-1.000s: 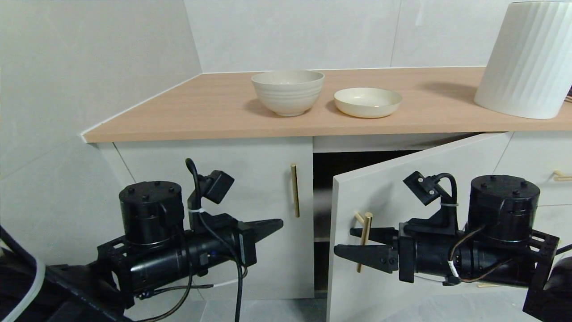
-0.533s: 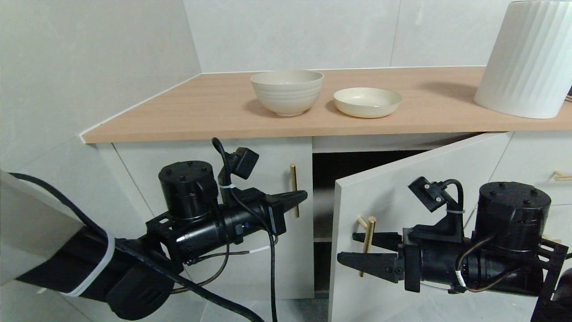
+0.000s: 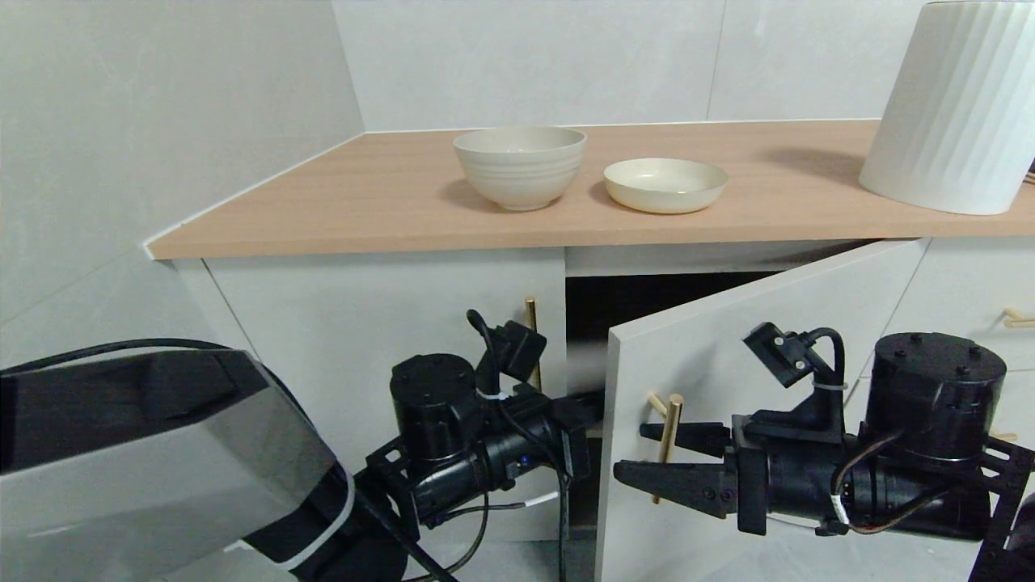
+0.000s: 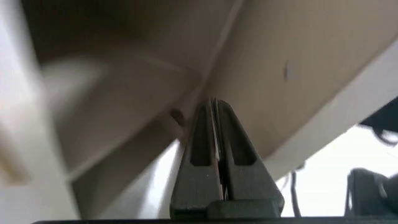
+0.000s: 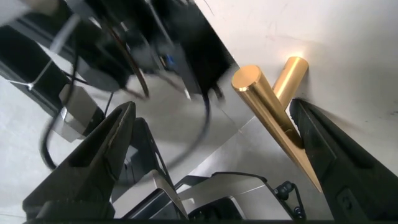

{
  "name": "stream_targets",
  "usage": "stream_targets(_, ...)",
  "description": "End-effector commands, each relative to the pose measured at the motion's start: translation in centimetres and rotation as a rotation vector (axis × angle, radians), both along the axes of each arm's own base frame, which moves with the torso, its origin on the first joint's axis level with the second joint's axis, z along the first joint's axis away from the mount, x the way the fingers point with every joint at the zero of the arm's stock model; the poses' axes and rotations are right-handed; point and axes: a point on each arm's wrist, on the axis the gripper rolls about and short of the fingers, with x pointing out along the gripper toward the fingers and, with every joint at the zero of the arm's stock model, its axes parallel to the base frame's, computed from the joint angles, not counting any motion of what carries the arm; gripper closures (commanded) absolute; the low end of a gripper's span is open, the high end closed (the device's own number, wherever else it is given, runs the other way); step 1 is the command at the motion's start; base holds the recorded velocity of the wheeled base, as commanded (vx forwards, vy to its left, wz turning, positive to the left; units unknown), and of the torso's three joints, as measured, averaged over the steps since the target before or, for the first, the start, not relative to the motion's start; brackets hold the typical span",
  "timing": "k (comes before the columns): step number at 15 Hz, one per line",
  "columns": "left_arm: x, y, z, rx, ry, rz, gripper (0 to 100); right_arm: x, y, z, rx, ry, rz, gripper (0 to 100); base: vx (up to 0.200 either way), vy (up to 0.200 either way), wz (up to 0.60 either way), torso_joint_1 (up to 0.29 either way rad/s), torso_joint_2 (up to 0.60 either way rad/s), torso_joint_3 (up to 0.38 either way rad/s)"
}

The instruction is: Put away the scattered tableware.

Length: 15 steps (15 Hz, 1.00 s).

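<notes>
Your right gripper (image 3: 635, 450), black fingers spread, straddles the round brass bar handle (image 3: 667, 440) of the smooth white cabinet door (image 3: 728, 323), which stands ajar. Your left gripper (image 4: 214, 107), fingers pressed together, points into the dark cabinet opening (image 3: 647, 295). Above, on the wood-grain tabletop (image 3: 364, 202), a ribbed cream bowl (image 3: 520, 166) sits just beside a shallow round dish (image 3: 665, 184). A fluted white cylinder (image 3: 954, 105) stands well apart.

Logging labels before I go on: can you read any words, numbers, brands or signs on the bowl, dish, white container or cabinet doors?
None: no text, number or sign can be read in any view.
The bowl, dish, white container, door and its handle are all plain.
</notes>
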Motion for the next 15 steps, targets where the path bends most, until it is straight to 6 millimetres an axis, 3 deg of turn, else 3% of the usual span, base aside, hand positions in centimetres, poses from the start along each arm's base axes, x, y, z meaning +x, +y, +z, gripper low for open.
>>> stream_targets(1,-0.1,-1.5,-1.7,0.021,0.022,-0.025,100,-0.1,-0.1,0.1,0.002,-0.006,-0.005,0,0.000,0.000,0.00,0.000,0.00,0.000)
stream_targets(5,0.1,-2.1,-0.8,-0.007,-0.010,-0.035,100,-0.1,-0.4,-0.1,-0.006,-0.004,-0.016,0,0.000,0.000,0.00,0.000,0.00,0.000)
stream_targets(9,0.2,-2.3,-1.0,-0.004,-0.009,-0.039,100,0.6,-1.8,0.0,-0.054,-0.110,-0.121,0,0.000,0.000,0.00,0.000,0.00,0.000)
stream_targets(15,0.4,-2.4,-0.5,-0.023,-0.021,-0.034,100,0.5,-4.1,2.1,-0.063,-0.262,-0.211,0,0.000,0.000,0.00,0.000,0.00,0.000)
